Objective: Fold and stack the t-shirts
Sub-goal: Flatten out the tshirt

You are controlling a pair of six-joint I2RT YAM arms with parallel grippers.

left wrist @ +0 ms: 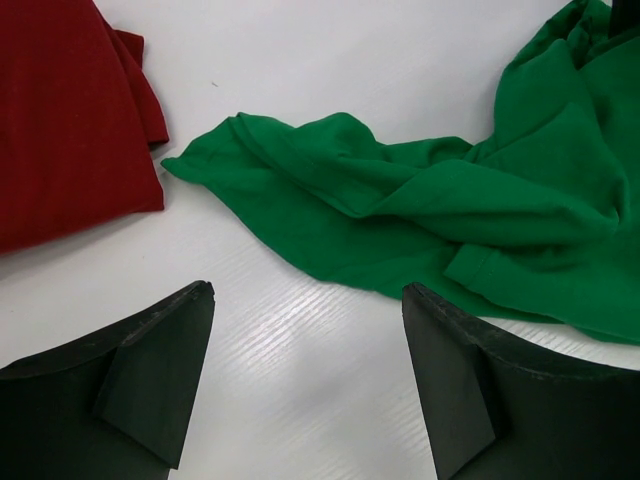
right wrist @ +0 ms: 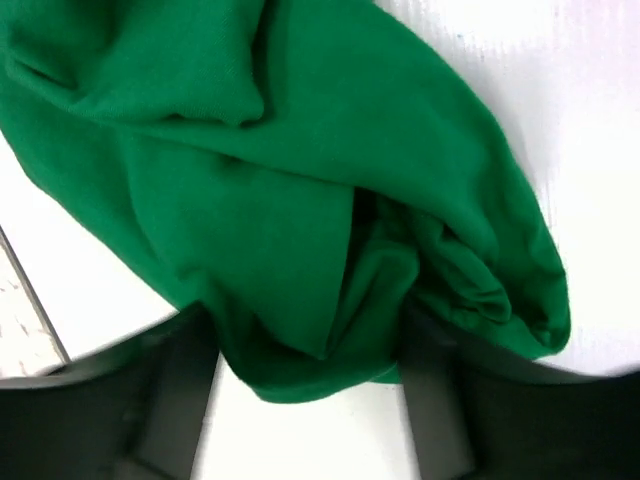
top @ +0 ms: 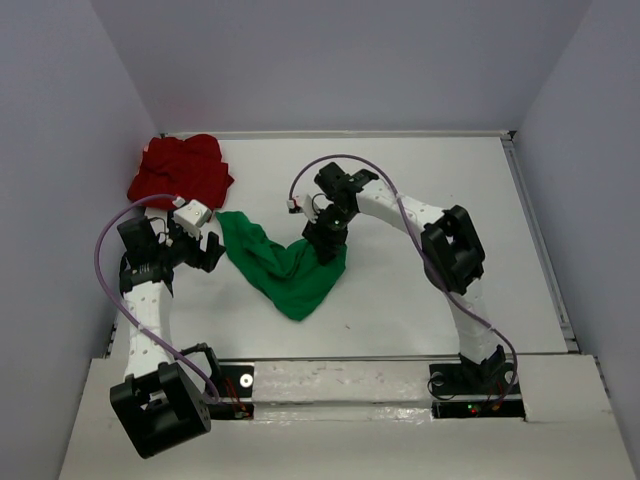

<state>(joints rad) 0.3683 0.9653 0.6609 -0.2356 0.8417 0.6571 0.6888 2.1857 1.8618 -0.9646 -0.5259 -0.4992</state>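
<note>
Left gripper [top: 205, 250] [left wrist: 308, 295]: jaws wide open and empty, hovering over bare white table [top: 430, 200], touching nothing. In its wrist view the red t-shirt [left wrist: 60, 120] lies at upper left and the green t-shirt [left wrist: 450, 200] spreads across the upper right, with a strip of table between the two cloths.

Right gripper [top: 328, 245] [right wrist: 305, 330]: lowered onto the green t-shirt [right wrist: 250, 180], fingers [right wrist: 180, 400] apart on either side of a bunched fold that fills the gap between them; whether the fold is pinched cannot be told.

Overhead, the green t-shirt [top: 290, 275] lies crumpled at the table's centre between the two arms, and the red t-shirt [top: 180, 170] sits heaped in the far left corner against the wall, just beyond the left gripper
</note>
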